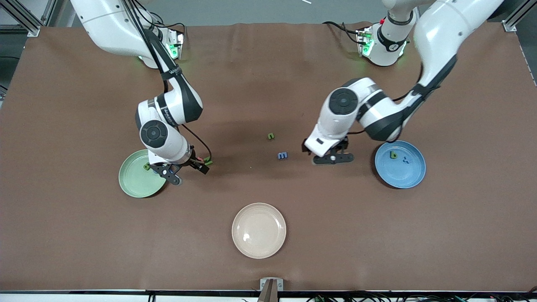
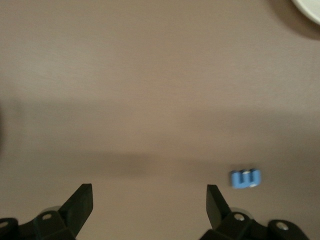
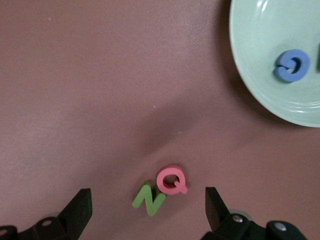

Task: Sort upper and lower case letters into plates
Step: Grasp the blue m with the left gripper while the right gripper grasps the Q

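Front view: I see the mint plate point(image 1: 136, 178) at the right arm's end, the blue plate point(image 1: 400, 164) w/ a "b" point(image 1: 393, 155) at the left arm's end, and "n" point(image 1: 271, 136) and "m" point(image 1: 282, 155) loose between. Left wrist view: left gripper point(image 2: 149, 197) spread wide, empty, just beside the m; I'd centre over it before closing. Right wrist view: right gripper point(image 3: 148, 200) released over green "N" point(image 3: 149, 198) touching pink "Q" point(image 3: 172, 180); I'd pinch one only.

Brown table cover point(image 1: 260, 75), grey aluminium frame point(image 1: 25, 19)
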